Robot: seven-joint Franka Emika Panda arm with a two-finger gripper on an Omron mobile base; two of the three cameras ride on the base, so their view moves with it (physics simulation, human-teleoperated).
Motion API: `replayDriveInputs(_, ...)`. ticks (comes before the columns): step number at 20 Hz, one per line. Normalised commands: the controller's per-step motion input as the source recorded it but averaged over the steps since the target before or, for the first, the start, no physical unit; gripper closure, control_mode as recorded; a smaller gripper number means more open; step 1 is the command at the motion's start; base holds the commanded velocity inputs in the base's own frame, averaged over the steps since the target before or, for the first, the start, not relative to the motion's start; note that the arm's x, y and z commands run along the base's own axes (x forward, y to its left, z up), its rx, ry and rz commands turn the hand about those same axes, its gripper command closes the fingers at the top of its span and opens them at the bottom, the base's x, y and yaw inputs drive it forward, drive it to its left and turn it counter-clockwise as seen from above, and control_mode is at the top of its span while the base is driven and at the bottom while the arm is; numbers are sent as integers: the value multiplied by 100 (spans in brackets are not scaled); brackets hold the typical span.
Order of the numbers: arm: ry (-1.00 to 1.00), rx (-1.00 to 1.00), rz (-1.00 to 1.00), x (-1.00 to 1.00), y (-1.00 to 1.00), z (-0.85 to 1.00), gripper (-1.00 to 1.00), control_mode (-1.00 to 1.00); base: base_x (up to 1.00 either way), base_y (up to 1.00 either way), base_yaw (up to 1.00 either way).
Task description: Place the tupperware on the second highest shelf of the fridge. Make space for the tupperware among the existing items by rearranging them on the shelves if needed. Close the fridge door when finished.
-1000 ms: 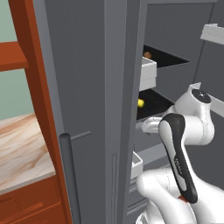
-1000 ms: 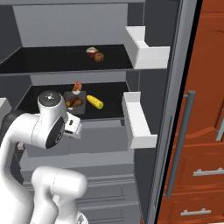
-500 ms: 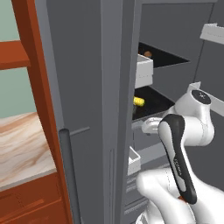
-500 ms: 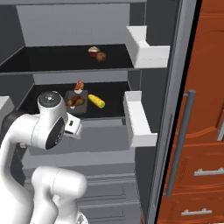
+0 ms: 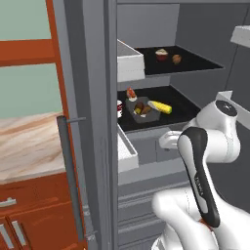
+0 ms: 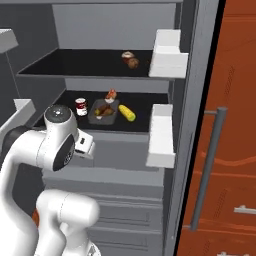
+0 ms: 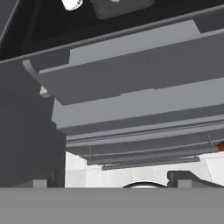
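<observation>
Hand: the hand is spread wide and empty. It is low in front of the fridge, facing the grey front below the shelf.
Tupperware: the tupperware sits on the lower shelf of the two in view. Whether this is the second highest I cannot tell.
Neighbours: a yellow item lies just beside the tupperware and a small can stands near it. A brown item is on the shelf above.
Risk, rising: I judge the hand would clear the shelf's front edge if it lifts straight up, because it is out in front of the lip.
Risk, reaching: the spread fingers could knock over the can or roll the yellow item.
Risk, closing: the fridge door and its door bin stand close to the arm and could catch it.
Change: both base views have shifted, so the base has moved. More of the fridge's inside shows, and the items lie as before.
</observation>
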Motion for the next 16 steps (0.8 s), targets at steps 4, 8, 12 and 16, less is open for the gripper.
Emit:
replayDriveInputs(4,0,0,0,0,0,0,-100,100,-52,-41,30)
replayDriveInputs(8,0,0,0,0,0,0,-100,100,-74,-2,11)
replayDriveInputs(12,0,0,0,0,0,0,-100,100,-27,14,0)
replayDriveInputs(16,0,0,0,0,0,0,-100,100,3,7,-7)
